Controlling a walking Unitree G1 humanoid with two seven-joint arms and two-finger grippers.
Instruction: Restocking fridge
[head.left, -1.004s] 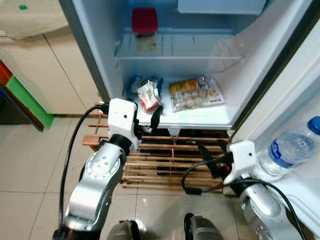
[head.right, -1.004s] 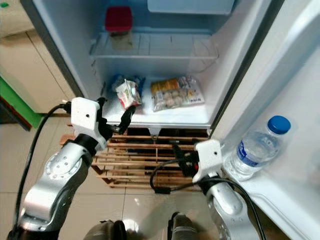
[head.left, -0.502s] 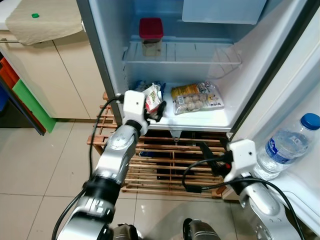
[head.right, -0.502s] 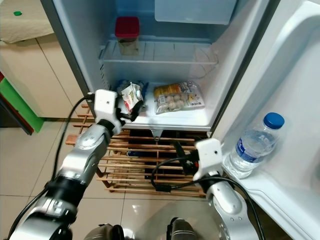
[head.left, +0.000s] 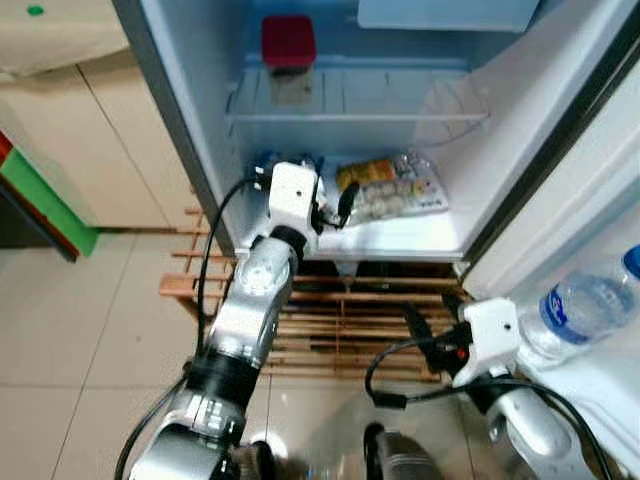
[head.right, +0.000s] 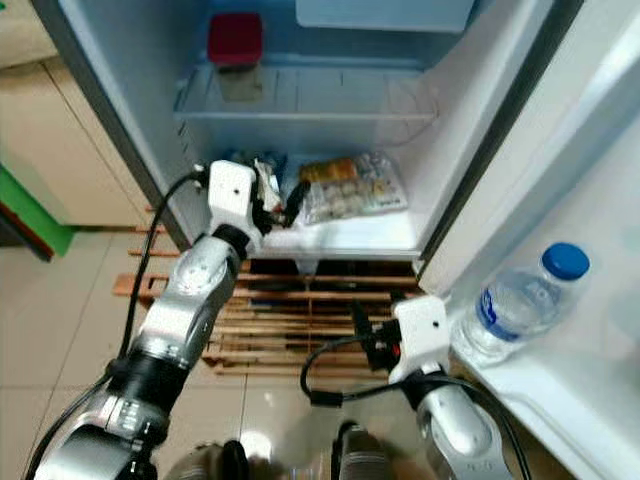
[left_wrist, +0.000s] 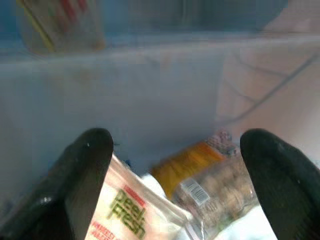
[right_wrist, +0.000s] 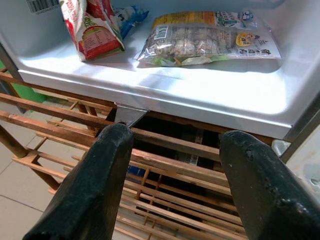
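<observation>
White juice carton (right_wrist: 92, 27) stands stocked on our fridge's bottom shelf (right_wrist: 210, 95), left pincer (head.left: 335, 207) spread around it, already released.

We see the fridge's white bottom shelf (right_wrist: 200, 95) carrying a red-and-white carton (right_wrist: 92, 27) on the left, a blue packet (right_wrist: 131, 14) just behind it, and a clear bag of round food balls (right_wrist: 207, 42) lying flat on the right. On the clear shelf (head.left: 400, 105) above, a red-lidded jar (head.left: 289, 60) stands far left. The fridge rests on a wooden slatted rack (right_wrist: 165, 170) on the tiled floor (head.left: 80, 320).

carton (right_wrist: 92, 27) left of packet (right_wrist: 210, 40), fridge floor (right_wrist: 200, 95)
</observation>
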